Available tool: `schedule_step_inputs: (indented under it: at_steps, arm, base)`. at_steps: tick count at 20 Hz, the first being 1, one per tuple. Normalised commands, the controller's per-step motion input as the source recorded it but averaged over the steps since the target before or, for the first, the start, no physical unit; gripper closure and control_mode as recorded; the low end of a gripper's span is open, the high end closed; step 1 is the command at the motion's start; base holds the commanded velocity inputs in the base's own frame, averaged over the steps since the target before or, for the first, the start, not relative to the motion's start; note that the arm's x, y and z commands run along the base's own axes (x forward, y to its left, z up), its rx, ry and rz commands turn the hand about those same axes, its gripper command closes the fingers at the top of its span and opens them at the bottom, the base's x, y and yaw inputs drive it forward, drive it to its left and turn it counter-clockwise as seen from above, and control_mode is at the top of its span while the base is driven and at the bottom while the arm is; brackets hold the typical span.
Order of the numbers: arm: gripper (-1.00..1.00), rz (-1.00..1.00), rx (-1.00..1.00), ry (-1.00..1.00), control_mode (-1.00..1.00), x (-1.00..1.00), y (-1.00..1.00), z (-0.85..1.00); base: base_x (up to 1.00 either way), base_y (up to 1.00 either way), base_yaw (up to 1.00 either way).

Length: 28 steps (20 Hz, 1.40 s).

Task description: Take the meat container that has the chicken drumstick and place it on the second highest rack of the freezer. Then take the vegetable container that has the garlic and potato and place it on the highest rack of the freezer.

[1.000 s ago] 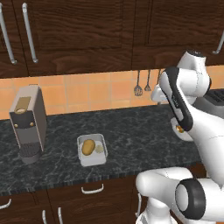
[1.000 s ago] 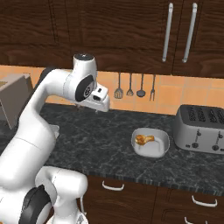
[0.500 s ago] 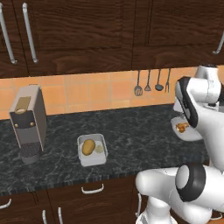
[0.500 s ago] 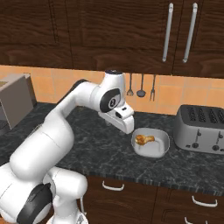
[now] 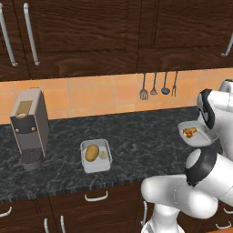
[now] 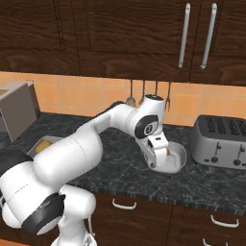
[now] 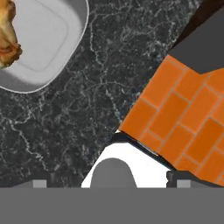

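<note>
The meat container (image 6: 177,158) is a pale tray on the dark counter, with the golden-brown chicken drumstick (image 6: 168,153) lying in it. My gripper (image 6: 159,154) hangs open just above the tray's left rim and holds nothing. In the hand view the meat container (image 7: 48,39) and the drumstick (image 7: 8,40) sit at the upper left, off to one side of my fingertips (image 7: 40,183). The vegetable container (image 5: 95,155) holds the potato (image 5: 91,153) and the garlic (image 5: 103,154); the meat container (image 5: 195,133) lies far to its right. The freezer is out of view.
A coffee machine (image 5: 29,127) stands at the counter's left end and a toaster (image 6: 221,141) just right of the meat container. Utensils (image 5: 154,85) hang on the orange tiled backsplash. Dark cabinets run above and below the counter.
The arm has swung right and down across the counter, bringing the open gripper from mid-air to just over the meat container. Both containers stayed put.
</note>
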Motion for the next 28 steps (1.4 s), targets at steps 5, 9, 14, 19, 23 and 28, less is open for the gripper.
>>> schedule_step_inputs:
  at_steps: [5,9,14,19,23,28]
  arm:
    - [-1.0,-0.16,0.01,0.0,-1.0,0.14,-0.4,-0.29]
    - [-1.0,-0.15,0.0,0.0,-1.0,0.28,-0.25,-0.3]
    - [-1.0,-0.09,0.0,-0.01,-1.0,0.37,-0.08,-0.35]
    - [-1.0,-0.04,0.0,-0.04,-1.0,0.17,0.0,-0.45]
    - [-1.0,-0.03,-0.02,-0.08,-1.0,0.08,-0.04,-0.43]
    - [-1.0,-0.06,-0.05,-0.07,-1.0,0.1,-0.13,-0.28]
  base:
    - [0.0,0.0,0.0]
    - [0.0,0.0,0.0]
    - [0.0,0.0,0.0]
    - [0.0,0.0,0.0]
    - [0.0,0.0,0.0]
    - [0.0,0.0,0.0]
